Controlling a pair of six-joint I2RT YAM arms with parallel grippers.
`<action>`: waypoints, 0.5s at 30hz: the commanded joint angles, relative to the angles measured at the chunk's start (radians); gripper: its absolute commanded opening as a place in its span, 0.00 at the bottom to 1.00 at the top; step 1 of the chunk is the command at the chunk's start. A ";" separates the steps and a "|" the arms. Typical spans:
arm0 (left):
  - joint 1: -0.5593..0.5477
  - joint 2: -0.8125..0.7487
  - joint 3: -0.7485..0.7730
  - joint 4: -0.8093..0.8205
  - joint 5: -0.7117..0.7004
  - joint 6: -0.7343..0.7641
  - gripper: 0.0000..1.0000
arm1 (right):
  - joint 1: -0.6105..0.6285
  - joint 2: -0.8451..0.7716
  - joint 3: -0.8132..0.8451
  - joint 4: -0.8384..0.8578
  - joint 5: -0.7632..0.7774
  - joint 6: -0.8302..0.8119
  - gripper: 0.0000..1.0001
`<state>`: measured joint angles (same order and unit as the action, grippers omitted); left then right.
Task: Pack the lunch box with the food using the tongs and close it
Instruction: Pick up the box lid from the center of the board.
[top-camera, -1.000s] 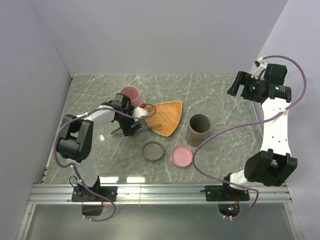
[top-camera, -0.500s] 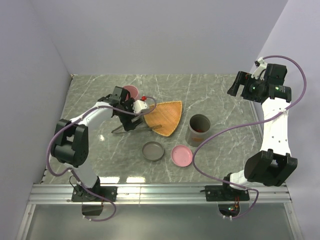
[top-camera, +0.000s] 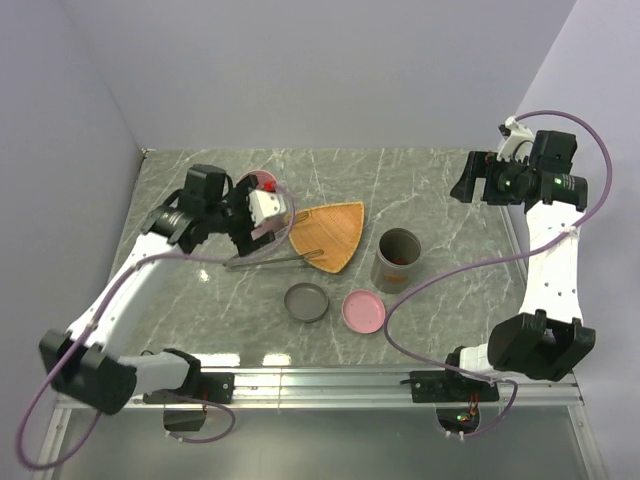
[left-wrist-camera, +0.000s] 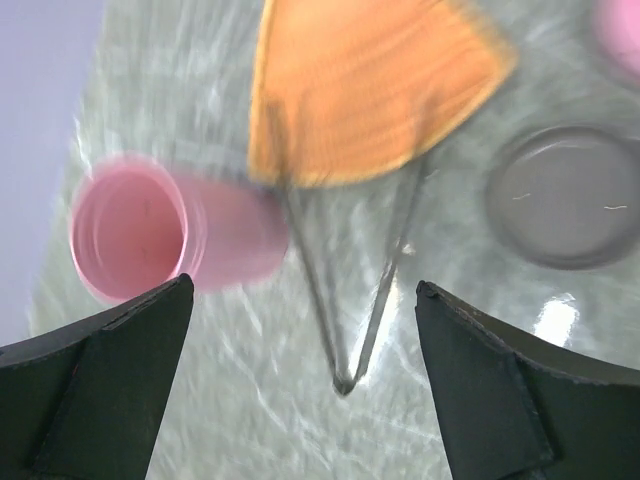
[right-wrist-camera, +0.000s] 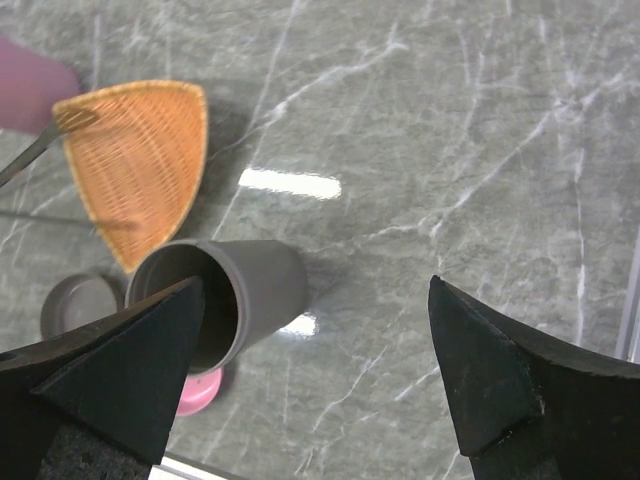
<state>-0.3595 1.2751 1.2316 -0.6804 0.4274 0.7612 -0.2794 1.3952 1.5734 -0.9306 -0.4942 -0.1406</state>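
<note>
— Left wrist view first: what is shown of the left pincer (left-wrist-camera: 302, 295)?
— Its jaws are spread as wide as they go and nothing is held. It hangs above the tongs (left-wrist-camera: 352, 290), which lie flat on the worktop (top-camera: 440, 200) at 8 o'clock of the orange plate (top-camera: 330, 235), with their tips at its edge.
— And around them?
— A pink cup (top-camera: 258, 182) stands at 10 o'clock of the plate. A grey lid (top-camera: 306, 302) lies at 6 o'clock, a pink lid (top-camera: 363, 311) at 5 o'clock and a grey cup (top-camera: 396, 284) at 3 o'clock. The plate is seen bare. A reddish patch (top-camera: 397, 260) is made out inside the grey cup, probably food, though it is too small to be sure.
— The right pincer (right-wrist-camera: 316, 290)?
— Also fully open and empty, held high at 2 o'clock, well apart from everything.
— Which step is judged to be in hand?
— With the plate bare, closing is judged to be due. The grey lid should be taken by its rim, carried level, centred on the grey cup and pressed straight down. The cup is judged light and could be tipped by a sideways push.
</note>
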 joint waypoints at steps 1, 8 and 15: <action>-0.082 -0.068 -0.004 -0.126 0.154 0.136 0.99 | -0.004 -0.053 0.031 -0.040 -0.084 -0.062 1.00; -0.366 -0.051 -0.066 -0.079 0.151 0.164 0.93 | -0.004 -0.120 -0.041 -0.051 -0.164 -0.102 1.00; -0.360 -0.083 -0.096 0.115 0.295 -0.138 0.89 | 0.058 -0.278 -0.104 -0.184 -0.162 -0.380 1.00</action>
<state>-0.7429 1.2606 1.1538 -0.7208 0.6266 0.7853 -0.2646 1.2209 1.4963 -1.0328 -0.6361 -0.3489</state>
